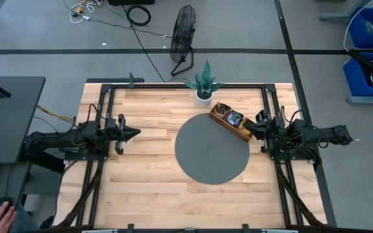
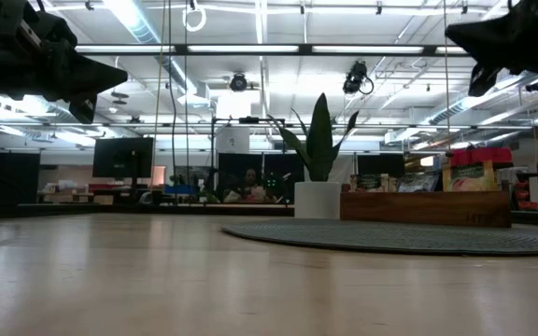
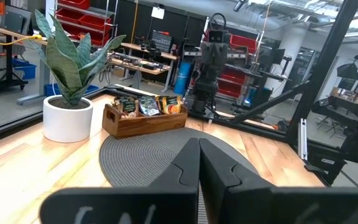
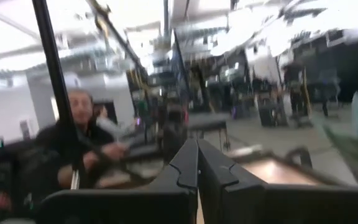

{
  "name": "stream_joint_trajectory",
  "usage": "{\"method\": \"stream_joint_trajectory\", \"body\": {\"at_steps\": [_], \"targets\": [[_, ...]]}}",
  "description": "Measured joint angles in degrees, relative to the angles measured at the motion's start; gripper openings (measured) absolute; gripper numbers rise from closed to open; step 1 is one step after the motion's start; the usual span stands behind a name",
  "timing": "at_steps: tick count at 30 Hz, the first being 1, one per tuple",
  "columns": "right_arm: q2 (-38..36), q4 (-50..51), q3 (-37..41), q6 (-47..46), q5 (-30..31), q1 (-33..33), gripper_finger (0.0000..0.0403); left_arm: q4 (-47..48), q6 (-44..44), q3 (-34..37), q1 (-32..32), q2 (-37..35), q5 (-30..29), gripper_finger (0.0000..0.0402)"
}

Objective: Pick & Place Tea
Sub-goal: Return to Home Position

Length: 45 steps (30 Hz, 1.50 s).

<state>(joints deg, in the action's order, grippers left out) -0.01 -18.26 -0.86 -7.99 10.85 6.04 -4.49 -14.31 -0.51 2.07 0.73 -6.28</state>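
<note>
Grippers are both sitting closed and empty: left gripper (image 1: 133, 134) is hanging over the table's (image 1: 147, 188) left side, right gripper (image 1: 254, 128) just beside the tray's (image 1: 221, 118) end. Tea (image 1: 234, 119) is lying in the tray, probably all of it. Reading this as homing. Next is calling for backing the right arm off without clipping the tray.

Bench (image 1: 147, 188) is pale wood planks, pretty smooth. Round mat (image 1: 206, 162) looks like matt grey woven stuff, and the tray (image 3: 143, 124) is darker wood.
</note>
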Motion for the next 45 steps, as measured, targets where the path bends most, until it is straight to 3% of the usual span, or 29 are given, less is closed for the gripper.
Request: {"method": "stream_joint_trajectory", "body": {"at_steps": [10,17,35,45], "targets": [[0.00,11.11,-0.02,-0.33,-5.45,0.00,0.0001,0.02,0.04,0.00,0.00,0.00,0.00,0.0003],[0.00,16.63,-0.02,0.72,-5.97,0.00,0.0000,0.02,0.01,0.00,0.00,0.00,0.00,0.0003],[0.00,16.89,-0.04,4.17,-5.79,0.00,0.0001,0.02,0.00,0.00,0.00,0.00,0.00,0.0003],[0.00,16.89,-0.07,4.10,-5.48,0.00,0.0029,0.02,0.02,0.00,0.00,0.00,0.00,0.0003]]}}
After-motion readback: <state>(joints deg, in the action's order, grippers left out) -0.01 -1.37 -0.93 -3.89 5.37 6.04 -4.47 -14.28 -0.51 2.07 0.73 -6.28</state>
